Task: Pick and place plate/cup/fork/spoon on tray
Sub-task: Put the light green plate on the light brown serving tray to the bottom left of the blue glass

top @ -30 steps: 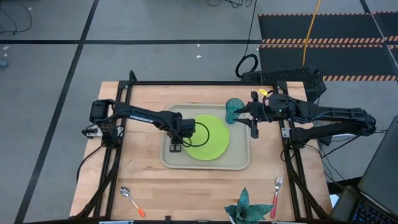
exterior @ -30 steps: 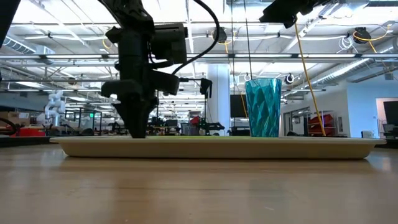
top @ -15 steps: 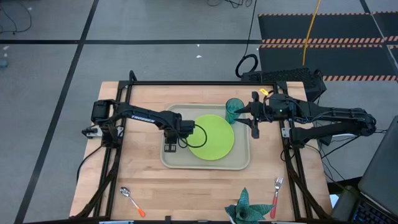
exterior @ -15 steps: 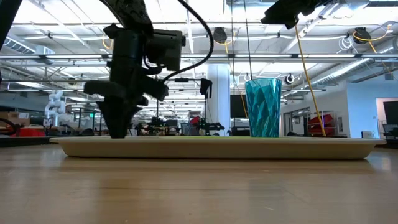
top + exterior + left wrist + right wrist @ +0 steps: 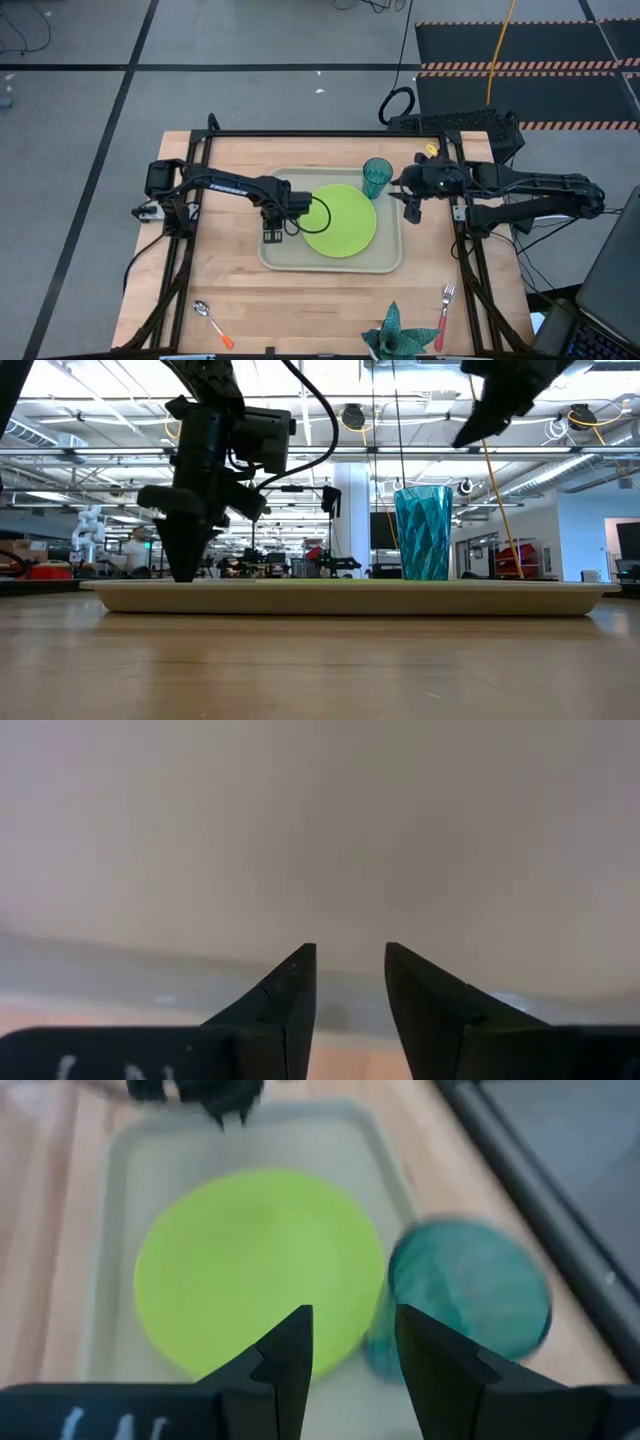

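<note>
My left gripper (image 5: 272,236), fingers parted and empty, hangs over the beige tray's (image 5: 385,262) bare left rim. The flat lime plate (image 5: 340,221) lies centre; the faceted teal cup (image 5: 377,177) stands far-right. My right gripper (image 5: 410,207), parted, hovers beside it.

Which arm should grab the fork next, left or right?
Right, probably. The fork lies on the table's near right corner, on the same side as the right end effector, which is empty beside the cup. The left end effector sits low over the tray's left end, farther away.
</note>
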